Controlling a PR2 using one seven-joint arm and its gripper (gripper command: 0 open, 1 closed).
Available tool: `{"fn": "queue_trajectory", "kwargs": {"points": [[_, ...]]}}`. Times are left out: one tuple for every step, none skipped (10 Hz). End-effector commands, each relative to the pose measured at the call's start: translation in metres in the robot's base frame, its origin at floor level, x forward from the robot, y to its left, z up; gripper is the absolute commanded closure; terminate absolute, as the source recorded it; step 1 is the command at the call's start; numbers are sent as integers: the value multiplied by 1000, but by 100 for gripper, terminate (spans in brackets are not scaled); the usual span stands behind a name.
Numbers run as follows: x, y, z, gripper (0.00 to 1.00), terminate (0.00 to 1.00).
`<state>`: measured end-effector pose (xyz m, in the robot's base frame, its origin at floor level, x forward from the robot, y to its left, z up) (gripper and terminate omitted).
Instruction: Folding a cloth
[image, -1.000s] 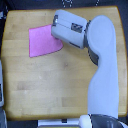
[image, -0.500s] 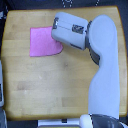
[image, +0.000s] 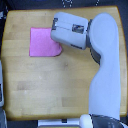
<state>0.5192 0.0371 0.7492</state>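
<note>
Lay flat toward ten o'clock on the counter (image: 30, 90), the cloth (image: 44, 42), squarer than a second before and with its three o'clock edge under the hand (image: 54, 31), jaws hidden, grip impossible to tell; probably a fold being pressed.

My cloth (image: 44, 43) is a small, thin pink-magenta piece lying flat on the wood, up toward ten o'clock of the tabletop's middle. It looks roughly square and smooth. Its three o'clock edge runs under my own bulk, and the five o'clock corner looks rounded off.
</note>
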Motion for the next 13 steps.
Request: {"fn": "queue_trajectory", "kwargs": {"points": [[-2, 62, 27, 100, 0], [-8, 96, 21, 100, 0], [-13, 102, 21, 100, 0], [-25, 129, 17, 100, 0], [-24, 137, 16, 100, 0], [-24, 148, 15, 100, 0], [-23, 163, 14, 100, 0], [-20, 168, 14, 100, 0], [-7, 184, 15, 100, 0], [-2, 188, 17, 100, 0], [19, 205, 25, 100, 0], [29, 215, 28, 100, 0], [47, 230, 36, 100, 0]]}}
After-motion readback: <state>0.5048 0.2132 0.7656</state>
